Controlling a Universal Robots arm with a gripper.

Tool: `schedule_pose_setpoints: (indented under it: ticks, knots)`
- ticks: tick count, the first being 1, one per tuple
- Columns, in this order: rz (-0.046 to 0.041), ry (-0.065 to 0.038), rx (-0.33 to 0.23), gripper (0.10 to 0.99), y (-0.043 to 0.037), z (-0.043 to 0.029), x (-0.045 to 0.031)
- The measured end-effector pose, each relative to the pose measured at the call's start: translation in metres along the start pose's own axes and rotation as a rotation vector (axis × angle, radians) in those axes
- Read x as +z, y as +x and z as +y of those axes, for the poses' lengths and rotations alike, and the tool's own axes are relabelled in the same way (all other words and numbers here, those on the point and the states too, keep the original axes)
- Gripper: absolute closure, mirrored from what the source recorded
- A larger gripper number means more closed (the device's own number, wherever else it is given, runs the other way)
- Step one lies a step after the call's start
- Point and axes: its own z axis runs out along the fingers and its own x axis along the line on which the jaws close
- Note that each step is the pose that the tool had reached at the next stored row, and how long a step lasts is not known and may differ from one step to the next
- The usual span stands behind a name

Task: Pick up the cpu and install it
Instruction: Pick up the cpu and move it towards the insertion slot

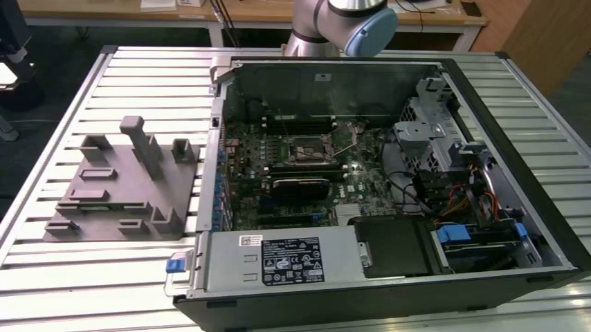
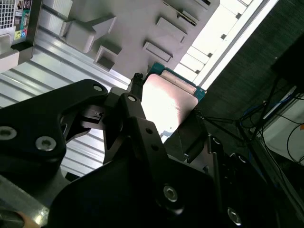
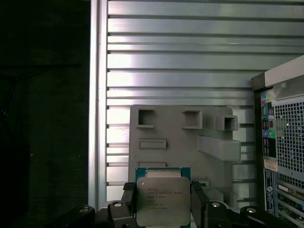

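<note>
- Exterior view: an open case (image 1: 369,194) lies on a slatted metal table (image 1: 138,76). A white label (image 1: 248,240) and a black label (image 1: 293,261) with small print sit on its power supply.
- The socket (image 1: 309,149) sits in the middle of the board, with a black block (image 1: 297,187) just beside it.
- A grey fixture (image 1: 120,187) with raised blocks and pockets lies on the table at the exterior view's left of the case.
- The arm (image 1: 337,24) rises behind the case, in front of a wooden desk (image 1: 277,10).
- Second wrist view: the black gripper (image 2: 166,107) is clamped on the cpu (image 2: 166,95), one finger on each of two opposite edges.
- The cpu's metal top glares pale, and a green rim shows at its far edge.
- Under it are the fixture (image 2: 123,23), bright table slats (image 2: 57,76), a dark floor (image 2: 247,71) and loose cables (image 2: 280,118).
- First wrist view: the cpu (image 3: 162,199) is a silver-grey square plate on a green board. It has lines of fine print too small to make out.
- The gripper (image 3: 162,205) holds it above the fixture (image 3: 180,137), well apart from the case (image 3: 285,142).
- Coloured ports and stickers mark the case's rear panel.
- The table (image 3: 180,61) runs in shiny ribs, with darkness past its edge.
</note>
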Motion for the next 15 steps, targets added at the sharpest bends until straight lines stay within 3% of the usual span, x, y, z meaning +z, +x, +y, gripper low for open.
schedule_pose_setpoints:
  ticks: [15]
  knots:
    - [0.0001,0.0,0.0,0.545,-0.0073,0.0002,0.0003]
